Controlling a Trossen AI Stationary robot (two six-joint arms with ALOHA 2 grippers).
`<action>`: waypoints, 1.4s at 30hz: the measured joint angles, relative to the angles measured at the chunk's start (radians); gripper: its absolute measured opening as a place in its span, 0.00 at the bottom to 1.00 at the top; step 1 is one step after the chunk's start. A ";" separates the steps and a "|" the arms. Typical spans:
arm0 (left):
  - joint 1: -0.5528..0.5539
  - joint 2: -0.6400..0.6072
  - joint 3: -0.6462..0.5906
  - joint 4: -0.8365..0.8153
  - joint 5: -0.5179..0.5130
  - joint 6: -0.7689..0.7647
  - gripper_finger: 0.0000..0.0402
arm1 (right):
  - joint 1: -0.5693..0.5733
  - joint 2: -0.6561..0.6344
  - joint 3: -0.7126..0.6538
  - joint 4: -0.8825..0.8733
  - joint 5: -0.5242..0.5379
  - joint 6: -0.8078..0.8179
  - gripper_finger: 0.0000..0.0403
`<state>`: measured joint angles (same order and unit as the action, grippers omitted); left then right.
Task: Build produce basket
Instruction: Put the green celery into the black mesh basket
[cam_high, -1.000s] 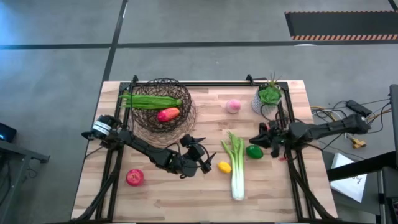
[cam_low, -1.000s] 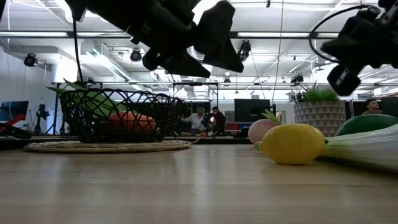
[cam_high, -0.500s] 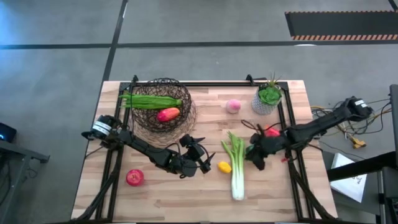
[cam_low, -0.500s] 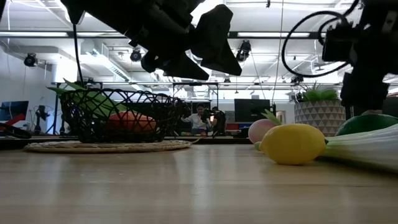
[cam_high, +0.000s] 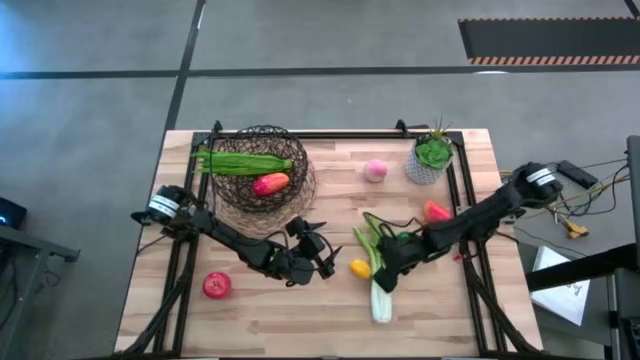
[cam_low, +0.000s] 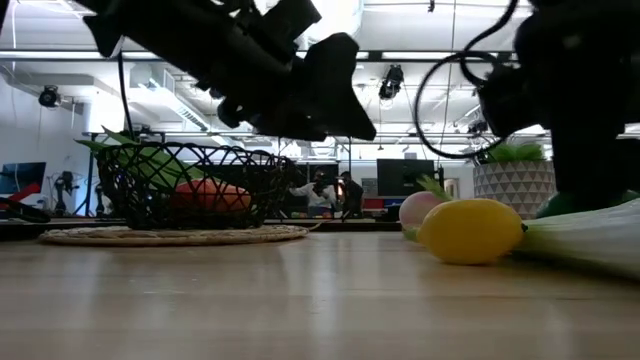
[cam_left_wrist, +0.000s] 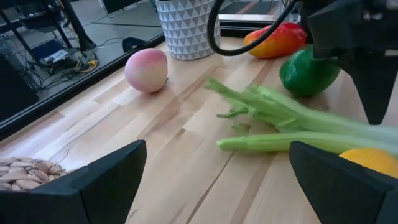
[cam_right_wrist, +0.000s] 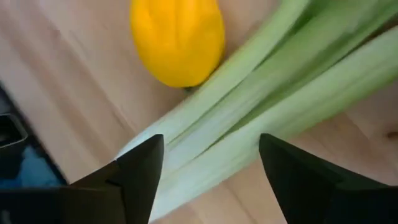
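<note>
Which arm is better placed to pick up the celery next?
The right. The right gripper hangs open directly over the celery stalk, fingers either side in its wrist view. The left gripper, also open, sits beside the lemon.

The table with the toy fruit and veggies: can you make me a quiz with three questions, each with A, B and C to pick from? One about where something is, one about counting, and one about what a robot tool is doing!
1. Where is the red tomato?
A. In the basket
B. On the table near the left arm's side, outside the basket
C. Beside the potted plant

2. How many produce pieces lie in the basket?
A. Two
B. Four
C. None

3. What is the right tool doing?
A. Parked off the table
B. Open, straddling the celery stalk
C. Clamped on the peach

Answers:
1. B, the high view shows it alone on bare wood.
2. A, only the green pod and the mango are inside.
3. B, the right wrist view shows both fingers spread with celery between them.
</note>
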<state>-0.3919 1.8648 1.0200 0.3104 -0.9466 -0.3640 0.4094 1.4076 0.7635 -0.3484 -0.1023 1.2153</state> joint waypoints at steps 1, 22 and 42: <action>-0.002 0.000 -0.009 0.014 0.000 0.000 0.94 | 0.003 0.029 0.031 -0.044 0.011 0.002 0.65; -0.016 0.000 -0.089 0.138 0.000 -0.023 0.94 | 0.022 0.393 0.391 -0.458 0.178 -0.244 0.43; -0.041 0.000 -0.087 0.157 0.000 -0.024 0.94 | 0.102 0.011 0.228 -0.481 0.339 -0.326 0.02</action>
<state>-0.4328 1.8648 0.9325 0.4678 -0.9470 -0.3882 0.5117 1.4189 0.9916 -0.8299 0.2368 0.8893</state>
